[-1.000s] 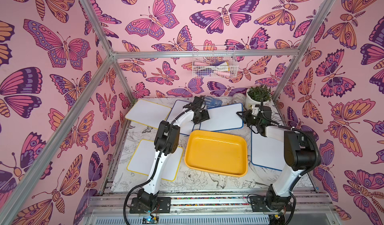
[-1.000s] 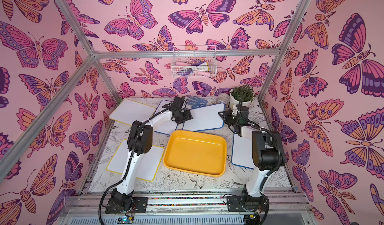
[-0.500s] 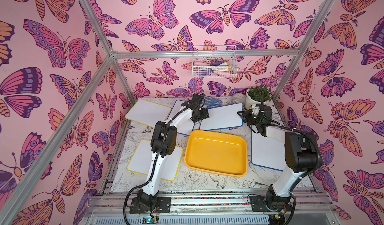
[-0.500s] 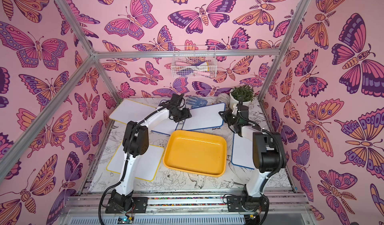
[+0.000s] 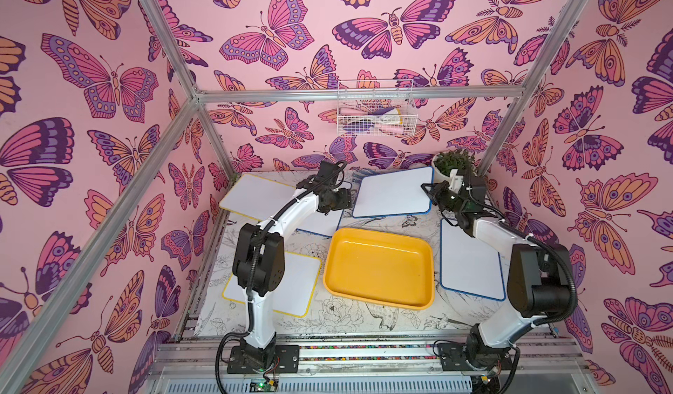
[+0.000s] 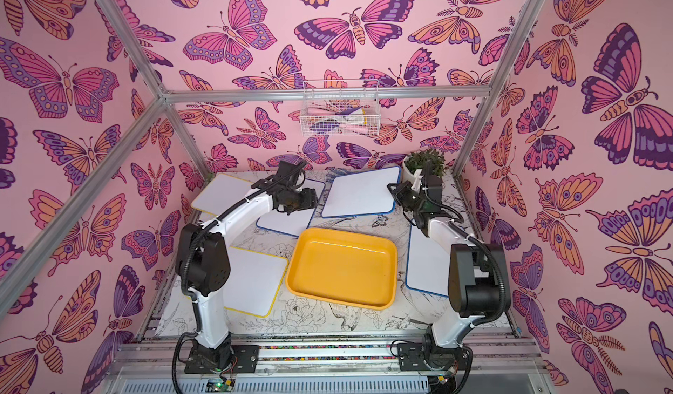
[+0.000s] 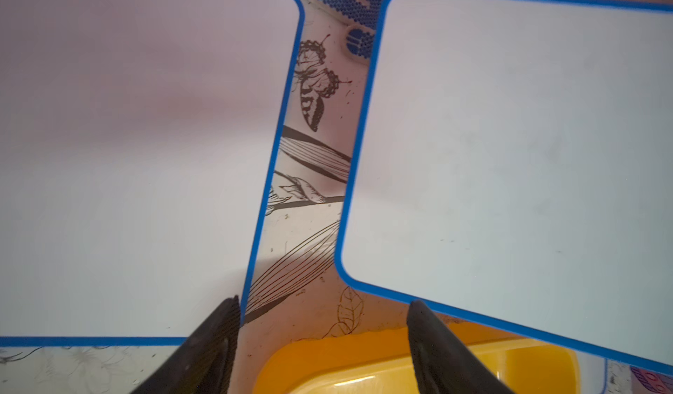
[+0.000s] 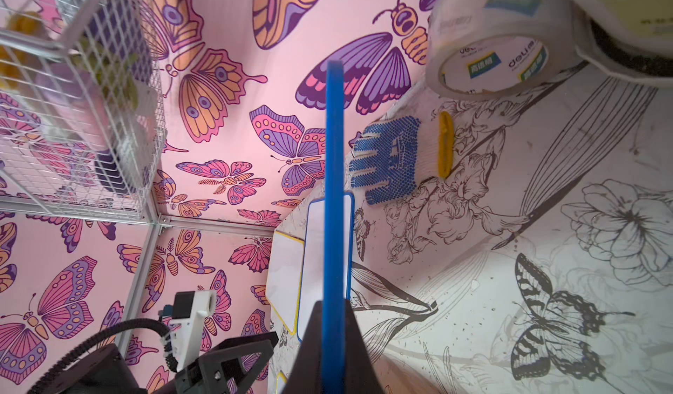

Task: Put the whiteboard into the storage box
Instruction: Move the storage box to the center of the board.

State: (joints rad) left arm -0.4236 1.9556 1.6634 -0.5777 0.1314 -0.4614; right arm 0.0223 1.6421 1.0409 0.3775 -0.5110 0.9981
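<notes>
A blue-rimmed whiteboard (image 5: 391, 192) (image 6: 360, 195) (image 7: 510, 155) hangs tilted over the far middle of the table. My right gripper (image 5: 428, 190) (image 6: 393, 188) (image 8: 333, 303) is shut on its right edge, which shows edge-on as the whiteboard's blue rim (image 8: 334, 192) in the right wrist view. My left gripper (image 5: 347, 201) (image 6: 314, 197) (image 7: 325, 301) is open and holds nothing, just off the whiteboard's left edge and above the gap to a second blue-rimmed board (image 7: 127, 155). The yellow storage box (image 5: 378, 268) (image 6: 342, 268) (image 7: 364, 359) lies empty in front of both.
Other boards lie flat: two yellow-rimmed ones at far left (image 5: 255, 195) and near left (image 5: 295, 286), and a blue-rimmed one on the right (image 5: 469, 264). A potted plant (image 5: 453, 162), a tape roll (image 8: 491, 46) and a blue-dotted glove (image 8: 389, 159) sit at the back. A wire basket (image 5: 375, 115) hangs on the wall.
The held whiteboard has risen a little with my right gripper. My left arm's elbow has swung left and toward the front, and its gripper has drawn slightly left.
</notes>
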